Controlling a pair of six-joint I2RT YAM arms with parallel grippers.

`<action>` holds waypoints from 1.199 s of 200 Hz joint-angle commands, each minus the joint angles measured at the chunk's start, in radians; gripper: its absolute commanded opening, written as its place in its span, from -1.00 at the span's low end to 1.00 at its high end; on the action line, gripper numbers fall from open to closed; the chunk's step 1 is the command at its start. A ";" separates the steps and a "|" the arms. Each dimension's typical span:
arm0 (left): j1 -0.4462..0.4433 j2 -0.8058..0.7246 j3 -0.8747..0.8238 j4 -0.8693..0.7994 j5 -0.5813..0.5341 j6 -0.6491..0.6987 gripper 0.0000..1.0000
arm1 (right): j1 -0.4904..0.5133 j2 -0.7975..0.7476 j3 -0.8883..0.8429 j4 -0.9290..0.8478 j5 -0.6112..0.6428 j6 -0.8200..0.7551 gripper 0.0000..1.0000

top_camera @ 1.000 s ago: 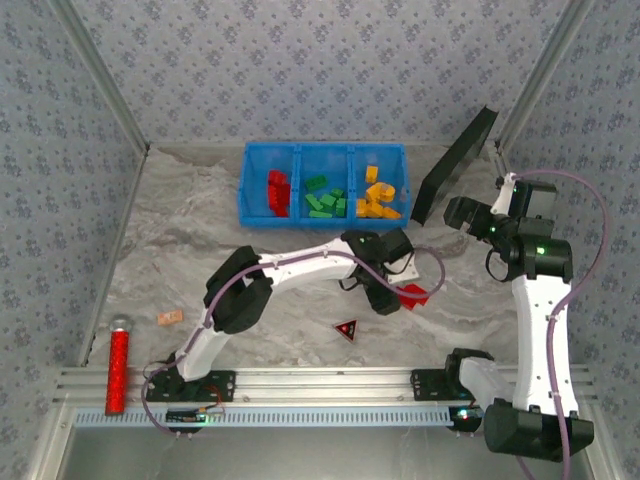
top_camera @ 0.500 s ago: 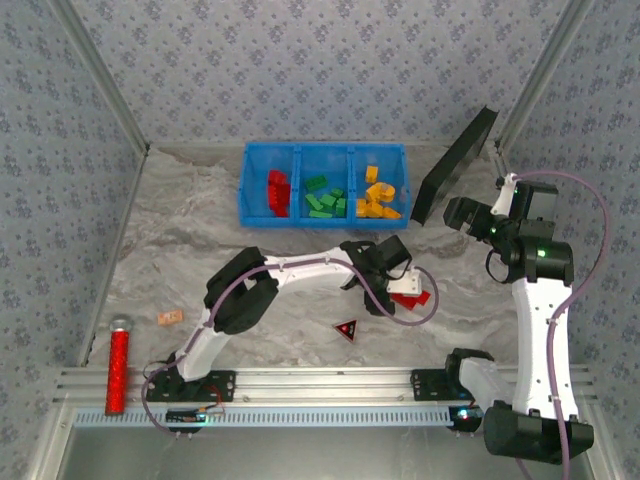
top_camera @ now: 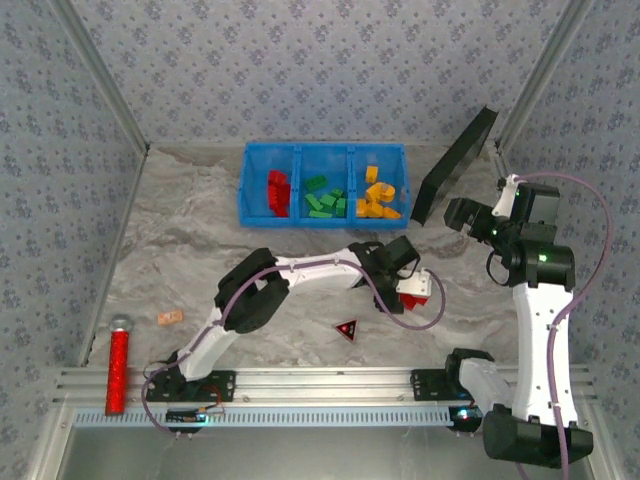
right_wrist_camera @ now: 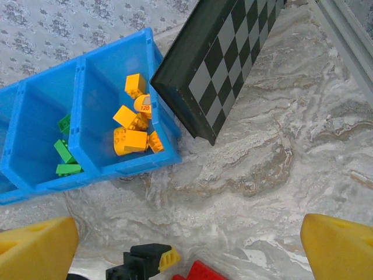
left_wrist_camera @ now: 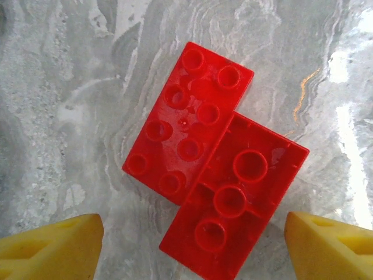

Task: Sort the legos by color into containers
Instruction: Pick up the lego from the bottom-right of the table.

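Legos (left_wrist_camera: 213, 175): two red bricks, touching edge to edge, flat on the table (left_wrist_camera: 58, 87), nearer me than the blue tray (top_camera: 244, 190). My left arm stretches rightward, the left gripper (left_wrist_camera: 189, 242) aimed down over them, fingers (left_wrist_camera: 52, 245) spread, touching neither. My right gripper (right_wrist_camera: 186, 248) hangs wide open near the checkered board (right_wrist_camera: 227, 64).

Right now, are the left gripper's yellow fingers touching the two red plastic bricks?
Apart. Left wrist view: grey table shows between both fingers and the red bricks.

surface: marble table (top_camera: 180, 240) | on it: blue tray (top_camera: 320, 222), two red bricks (left_wrist_camera: 213, 175), triangle piece (top_camera: 347, 328), small orange piece (top_camera: 169, 317)
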 commanded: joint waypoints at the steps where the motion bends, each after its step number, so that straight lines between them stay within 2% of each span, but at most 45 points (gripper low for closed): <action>1: -0.005 0.035 0.059 -0.054 0.034 0.019 0.61 | -0.002 -0.012 -0.001 -0.001 -0.006 -0.018 1.00; 49: -0.005 0.074 0.088 -0.127 0.051 0.001 0.52 | 0.002 -0.010 -0.001 0.004 0.003 -0.019 1.00; 76: -0.005 0.086 0.098 -0.175 0.061 -0.017 0.26 | 0.002 -0.008 -0.031 0.001 0.013 -0.020 0.99; 114: -0.014 0.093 0.081 -0.260 0.056 -0.049 0.10 | 0.003 -0.004 -0.024 -0.002 0.019 -0.022 0.99; 137: -0.017 0.067 0.038 -0.283 0.092 -0.125 -0.01 | 0.003 -0.004 -0.023 -0.002 0.026 -0.022 1.00; 162: -0.014 -0.022 -0.075 -0.247 0.147 -0.249 -0.15 | 0.002 -0.008 -0.018 -0.005 0.039 -0.025 1.00; 197: 0.022 -0.219 -0.242 -0.182 0.127 -0.423 -0.23 | 0.004 -0.016 -0.033 0.001 0.042 -0.022 1.00; 215: 0.093 -0.373 -0.340 -0.127 0.117 -0.503 -0.25 | 0.004 -0.024 -0.042 0.006 0.045 -0.019 1.00; 240: 0.233 -0.580 -0.435 -0.065 0.031 -0.556 -0.35 | 0.004 -0.025 -0.048 0.010 0.046 -0.015 1.00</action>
